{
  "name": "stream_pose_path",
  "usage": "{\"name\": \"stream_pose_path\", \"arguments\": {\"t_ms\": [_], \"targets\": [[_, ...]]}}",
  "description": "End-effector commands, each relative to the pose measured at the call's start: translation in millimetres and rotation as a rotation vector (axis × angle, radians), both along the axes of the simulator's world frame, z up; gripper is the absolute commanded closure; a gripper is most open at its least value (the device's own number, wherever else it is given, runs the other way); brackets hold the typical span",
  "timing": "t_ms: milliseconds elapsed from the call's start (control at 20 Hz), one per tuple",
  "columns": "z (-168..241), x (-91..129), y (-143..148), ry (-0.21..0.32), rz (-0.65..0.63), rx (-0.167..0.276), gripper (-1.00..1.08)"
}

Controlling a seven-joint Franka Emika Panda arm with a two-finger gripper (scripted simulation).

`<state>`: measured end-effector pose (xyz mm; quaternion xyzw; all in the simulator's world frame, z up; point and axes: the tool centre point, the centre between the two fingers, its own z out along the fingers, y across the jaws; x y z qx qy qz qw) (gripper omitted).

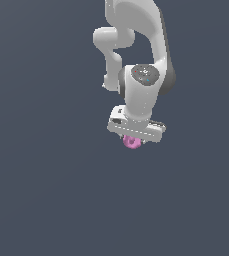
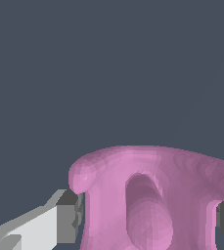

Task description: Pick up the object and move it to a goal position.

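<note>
Looks like we're at the grab step: the gripper (image 1: 132, 139) has its fingers (image 2: 67, 217) pressed up against both sides of the pink object (image 2: 147, 195), so it's clamped between them, and next I'd guess a steady lift toward the goal.
</note>
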<state>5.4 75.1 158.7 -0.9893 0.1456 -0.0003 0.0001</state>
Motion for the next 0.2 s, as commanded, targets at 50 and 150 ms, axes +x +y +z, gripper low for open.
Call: {"name": "stream_pose_path", "arguments": {"t_ms": [50, 150], "targets": [[2.8, -0.4, 5.6, 0.001, -0.002, 0.0, 1.08], [2.6, 0.2, 5.3, 0.001, -0.002, 0.0, 1.08]]}}
